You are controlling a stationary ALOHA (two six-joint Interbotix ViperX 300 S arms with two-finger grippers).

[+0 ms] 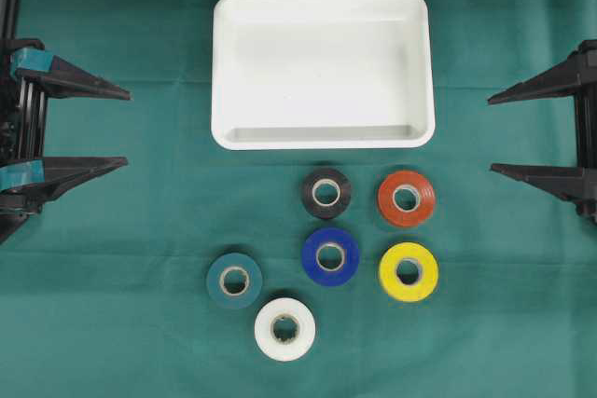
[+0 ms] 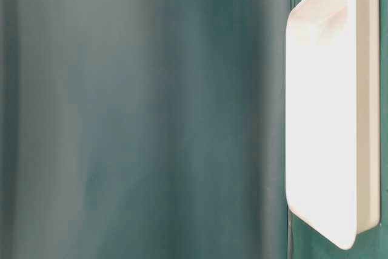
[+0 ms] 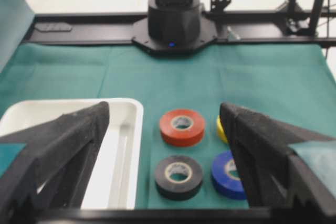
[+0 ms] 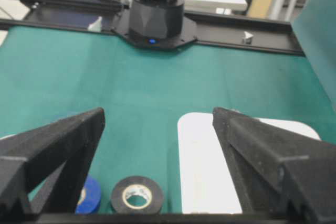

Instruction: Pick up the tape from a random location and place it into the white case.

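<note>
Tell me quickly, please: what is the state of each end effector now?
Left end effector: open, holding nothing.
Right end effector: open, holding nothing.

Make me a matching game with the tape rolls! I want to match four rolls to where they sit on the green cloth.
Rolls:
1. black roll
2. yellow roll
3. white roll
4. teal roll

Places, as seen from overhead:
A. farthest from the case
B. just below the orange roll
C. farthest to the left
D. just above the blue roll

Pairs: 1-D, 2-B, 3-A, 4-C
</note>
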